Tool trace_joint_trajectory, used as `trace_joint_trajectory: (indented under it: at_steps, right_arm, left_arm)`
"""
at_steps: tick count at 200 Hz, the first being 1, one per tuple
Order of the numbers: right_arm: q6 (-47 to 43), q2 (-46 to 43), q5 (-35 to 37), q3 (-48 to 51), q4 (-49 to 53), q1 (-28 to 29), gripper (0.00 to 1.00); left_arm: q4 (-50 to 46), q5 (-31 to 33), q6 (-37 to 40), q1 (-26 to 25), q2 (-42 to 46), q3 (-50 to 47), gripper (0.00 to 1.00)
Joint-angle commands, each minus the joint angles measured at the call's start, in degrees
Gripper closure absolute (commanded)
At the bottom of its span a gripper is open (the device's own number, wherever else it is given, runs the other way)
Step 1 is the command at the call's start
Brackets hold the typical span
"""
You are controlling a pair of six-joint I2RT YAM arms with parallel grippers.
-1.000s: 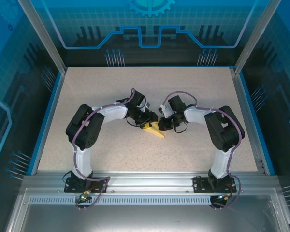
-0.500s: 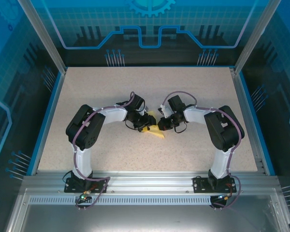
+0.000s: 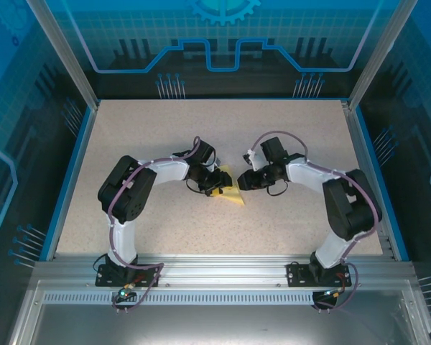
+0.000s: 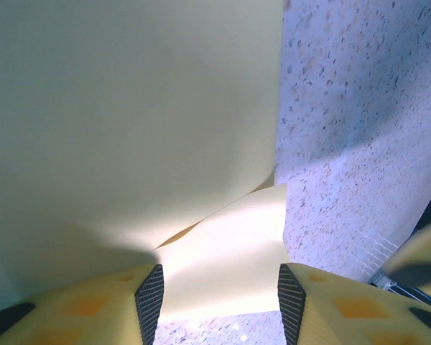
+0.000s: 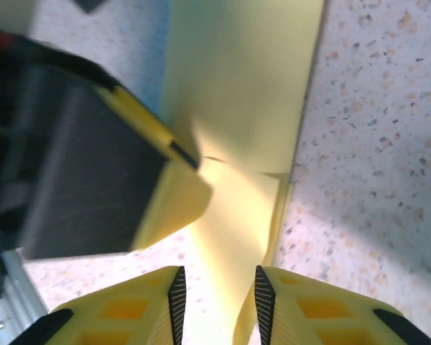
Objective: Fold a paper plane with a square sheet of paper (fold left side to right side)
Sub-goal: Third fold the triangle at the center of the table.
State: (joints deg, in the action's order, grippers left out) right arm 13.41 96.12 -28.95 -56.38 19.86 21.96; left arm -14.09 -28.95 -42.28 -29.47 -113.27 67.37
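We see pale yellow paper (image 3: 233,197) mid-frame on a beige desk (image 3: 201,129) flecked with dark specks and rimmed in blue. The left hand (image 4: 219,295) and right hand (image 5: 215,295) have yellow fingers (image 4: 79,316) with black cross-hatched pads (image 4: 150,302).

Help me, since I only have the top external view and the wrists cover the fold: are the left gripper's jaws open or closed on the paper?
Observer: Open. In the left wrist view the left gripper has its jaws well apart, and the square sheet of paper lies between and beyond the fingertips, not pinched.
Operator: Is the sheet flat there?
Observer: No. A large upper flap overlaps a smaller lower layer just ahead of the fingertips.
Operator: And the right gripper?
Observer: In the right wrist view the right gripper shows a narrow gap between its jaws, with a strip of the paper running into it. I cannot tell whether the pads touch it.
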Motion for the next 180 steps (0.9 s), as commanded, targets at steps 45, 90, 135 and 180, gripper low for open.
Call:
trace_joint_trajectory:
  at_steps: [45, 90, 135, 180]
  right_arm:
    - [6.8, 0.8, -14.5, 4.7, 0.0, 2.5, 0.73]
    - [7.1, 4.0, -12.0, 2.5, 0.0, 2.6, 0.74]
    - [6.5, 6.8, -10.6, 1.3, 2.1, 2.7, 0.75]
    - [7.2, 8.4, -9.5, 2.2, 2.7, 2.7, 0.77]
  left_arm:
    - [-2.8, 3.4, 0.0, -0.8, -2.9, -1.0, 0.49]
    - [-3.1, 3.5, 0.0, -0.9, -2.9, -0.8, 0.49]
    - [-3.1, 3.7, 0.1, -0.9, -3.0, -0.7, 0.49]
    - [-3.3, 3.8, 0.3, -0.9, -3.3, -0.5, 0.50]
